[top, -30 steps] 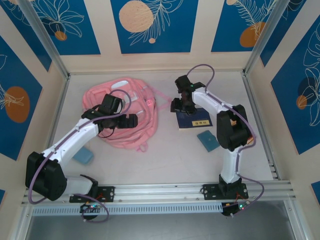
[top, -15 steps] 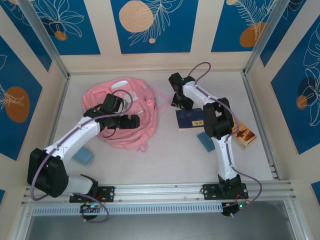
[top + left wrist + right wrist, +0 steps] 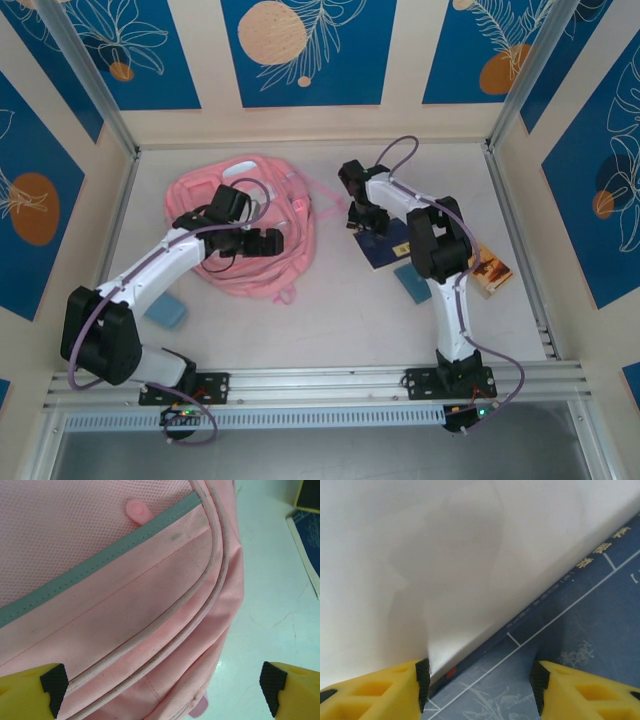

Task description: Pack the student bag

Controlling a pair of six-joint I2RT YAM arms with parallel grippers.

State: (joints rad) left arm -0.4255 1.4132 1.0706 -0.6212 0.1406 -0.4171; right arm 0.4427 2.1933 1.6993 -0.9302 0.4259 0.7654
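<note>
The pink student bag (image 3: 262, 205) lies crumpled at the left middle of the table. My left gripper (image 3: 266, 240) hovers over its right front part, open. In the left wrist view the bag's pink fabric and piping (image 3: 150, 610) fill the space between the wide-apart yellow fingers (image 3: 30, 690), with nothing gripped by the left gripper (image 3: 162, 695). My right gripper (image 3: 360, 224) is down at the upper left edge of a dark blue booklet (image 3: 388, 248). In the right wrist view that gripper (image 3: 480, 685) is open and straddles the booklet's edge (image 3: 570, 630), with white table beside it.
A teal case (image 3: 412, 282) lies just in front of the booklet, and another teal case (image 3: 165, 312) sits by the left arm. An orange-brown book (image 3: 490, 268) lies at the right. A booklet corner (image 3: 307, 530) shows right of the bag. Walls enclose the table.
The right arm folded inward and its gripper dropped to the booklet's upper left edge; the booklet now lies turned at an angle. The left gripper slid slightly right over the bag.
</note>
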